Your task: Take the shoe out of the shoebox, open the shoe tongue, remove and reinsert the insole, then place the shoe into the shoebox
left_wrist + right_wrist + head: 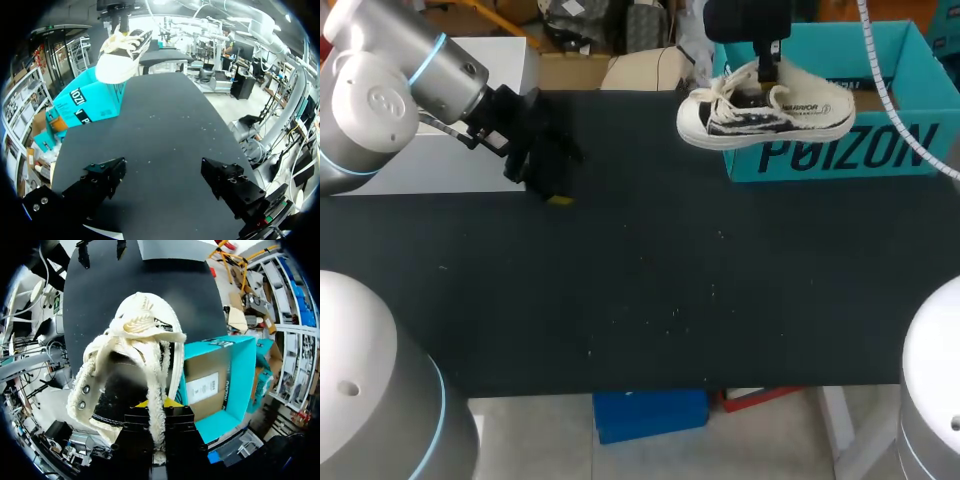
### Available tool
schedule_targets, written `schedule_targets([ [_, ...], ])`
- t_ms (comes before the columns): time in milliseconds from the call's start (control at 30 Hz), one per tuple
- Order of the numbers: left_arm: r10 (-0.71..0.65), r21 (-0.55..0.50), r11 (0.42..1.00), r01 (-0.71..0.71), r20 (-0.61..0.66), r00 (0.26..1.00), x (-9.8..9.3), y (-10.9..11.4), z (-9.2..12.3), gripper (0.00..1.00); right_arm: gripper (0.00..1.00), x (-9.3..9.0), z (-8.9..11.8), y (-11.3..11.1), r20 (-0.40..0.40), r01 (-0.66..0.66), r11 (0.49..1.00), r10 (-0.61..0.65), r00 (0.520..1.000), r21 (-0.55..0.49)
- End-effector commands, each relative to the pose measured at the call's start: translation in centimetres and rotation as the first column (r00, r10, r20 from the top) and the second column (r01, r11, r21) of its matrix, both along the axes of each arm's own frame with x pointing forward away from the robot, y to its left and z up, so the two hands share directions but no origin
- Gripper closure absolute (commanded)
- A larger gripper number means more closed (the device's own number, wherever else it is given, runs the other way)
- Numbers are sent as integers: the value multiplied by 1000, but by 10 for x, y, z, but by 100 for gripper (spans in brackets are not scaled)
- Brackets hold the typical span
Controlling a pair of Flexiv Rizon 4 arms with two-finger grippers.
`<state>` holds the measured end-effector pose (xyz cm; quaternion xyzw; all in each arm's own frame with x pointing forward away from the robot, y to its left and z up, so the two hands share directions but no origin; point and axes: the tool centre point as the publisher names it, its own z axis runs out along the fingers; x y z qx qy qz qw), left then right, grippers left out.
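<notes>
right gripper (159, 404) pinched shut on the upper of the shoe (767, 112), which hangs at 1 o'clock just above the shoebox (840, 155) — a thin pinch on soft fabric could slip or swing. left gripper (162, 169) spread wide, empty.

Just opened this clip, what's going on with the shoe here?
The right gripper has its fingers shut on the tongue of the cream shoe, holding it in the air just outside the open teal shoebox. The left gripper hangs open and empty over the far side of the black table.
</notes>
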<state>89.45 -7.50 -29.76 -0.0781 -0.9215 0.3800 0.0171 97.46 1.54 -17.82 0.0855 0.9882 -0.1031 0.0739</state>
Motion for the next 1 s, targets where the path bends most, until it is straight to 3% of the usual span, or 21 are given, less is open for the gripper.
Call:
schedule_targets([
  [33, 3, -1, 1000, -3, 5, 1000, -1, 0, -1, 0, 100, 23, 12, -16, -15, -143, 989, 142, 990, -46],
  [267, 3, -1, 1000, -3, 5, 1000, -1, 0, -1, 0, 100, 73, 18, -62, -39, -217, 975, 215, 976, -51],
  [500, 3, -1, 1000, -3, 5, 1000, -1, 0, -1, 0, 100, 128, 7, -106, -32, -240, 971, 240, 970, 7],
  [633, 3, -1, 1000, -3, 5, 1000, -1, 0, -1, 0, 100, 143, -9, -131, -61, -160, 986, 162, 985, 45],
  [1000, 3, -1, 1000, -3, 5, 1000, -1, 0, -1, 0, 100, 168, -56, -143, -100, -106, 988, 117, 988, 114],
])
